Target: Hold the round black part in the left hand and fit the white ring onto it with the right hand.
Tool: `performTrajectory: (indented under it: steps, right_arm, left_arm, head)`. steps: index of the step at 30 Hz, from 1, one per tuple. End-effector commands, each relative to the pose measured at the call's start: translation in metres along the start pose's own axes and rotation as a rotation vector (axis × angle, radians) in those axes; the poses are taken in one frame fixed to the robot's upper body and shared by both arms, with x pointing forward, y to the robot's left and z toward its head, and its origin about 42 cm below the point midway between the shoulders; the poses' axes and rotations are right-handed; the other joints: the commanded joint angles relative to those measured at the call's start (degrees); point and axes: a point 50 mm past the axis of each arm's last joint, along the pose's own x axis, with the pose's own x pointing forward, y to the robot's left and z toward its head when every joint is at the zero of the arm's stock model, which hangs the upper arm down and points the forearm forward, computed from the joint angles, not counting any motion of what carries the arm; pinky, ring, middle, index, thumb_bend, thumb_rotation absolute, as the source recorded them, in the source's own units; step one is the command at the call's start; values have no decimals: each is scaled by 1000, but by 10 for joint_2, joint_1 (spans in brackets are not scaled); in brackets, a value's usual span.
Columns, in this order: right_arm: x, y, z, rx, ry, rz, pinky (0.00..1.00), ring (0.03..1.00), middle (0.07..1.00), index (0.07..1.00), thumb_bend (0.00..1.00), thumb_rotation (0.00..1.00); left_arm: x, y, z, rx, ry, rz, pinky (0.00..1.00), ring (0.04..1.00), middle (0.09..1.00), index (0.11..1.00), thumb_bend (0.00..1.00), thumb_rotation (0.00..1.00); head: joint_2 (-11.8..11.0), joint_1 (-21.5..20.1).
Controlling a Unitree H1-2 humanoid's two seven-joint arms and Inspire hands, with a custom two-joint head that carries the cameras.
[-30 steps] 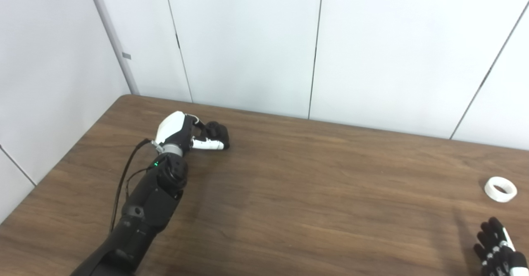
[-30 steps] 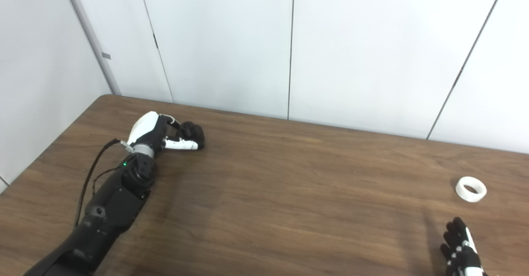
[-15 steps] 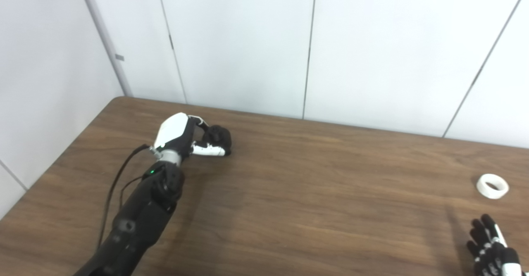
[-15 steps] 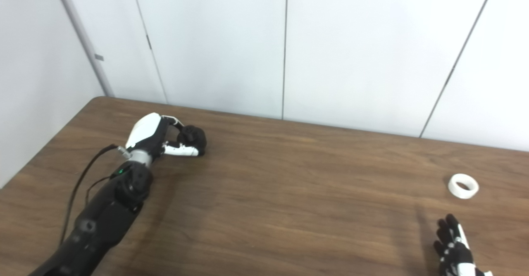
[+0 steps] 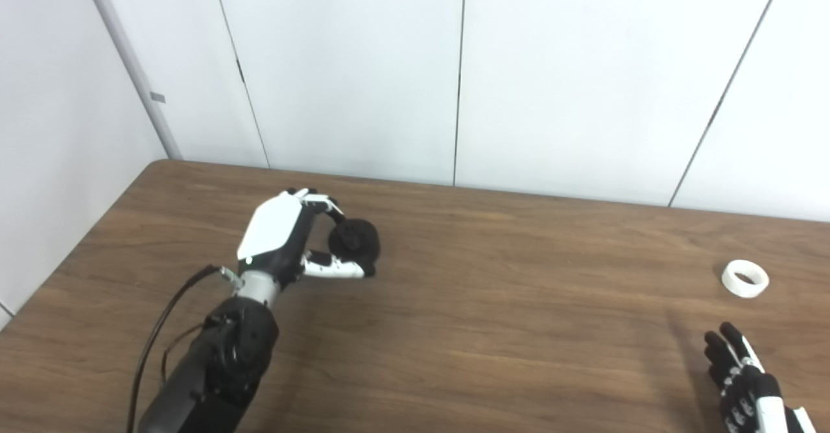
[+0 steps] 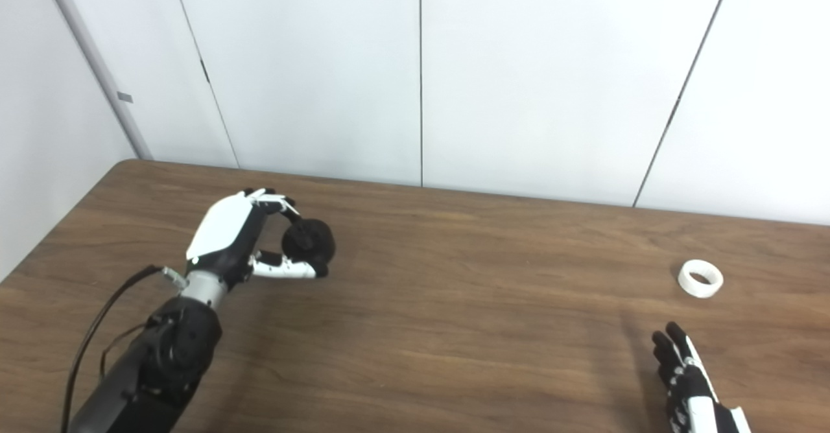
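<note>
While left hand [image 5: 279, 238] grips one black part [image 5: 353, 242], one white ring [image 5: 745, 278].

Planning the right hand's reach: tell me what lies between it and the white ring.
Nothing: only bare table separates the right hand from the white ring, shown in both eye views.

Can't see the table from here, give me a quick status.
Left hand shut on round black part. Right hand open, short of white ring. Nothing between.

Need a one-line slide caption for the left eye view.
Left hand grips round black part; white ring waits beside open right hand.
</note>
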Motion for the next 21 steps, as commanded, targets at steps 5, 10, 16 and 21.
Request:
performTrajectory:
  steps: [5,10,16,21]
  right_arm:
    - [-1,13,10,-5,-25,6,1000,969,941,965,559,1000]
    - [1,21,17,-15,-17,5,1000,983,952,968,588,1000]
    - [6,32,29,-7,-20,-9,1000,973,948,969,559,1000]
    - [8,38,36,-20,-20,-10,1000,976,947,973,597,1000]
  left_arm:
    - [-22,1,32,0,-115,-20,1000,927,811,483,524,54]
    - [-42,-11,49,-27,-150,-74,1000,926,810,483,524,54]
    - [-63,-39,68,-31,-197,-111,1000,914,806,482,524,56]
    - [-84,-56,82,-27,-250,-171,1000,933,812,484,524,54]
  head:
    - [18,-22]
    - [41,-47]
    - [67,-75]
    - [87,-97]
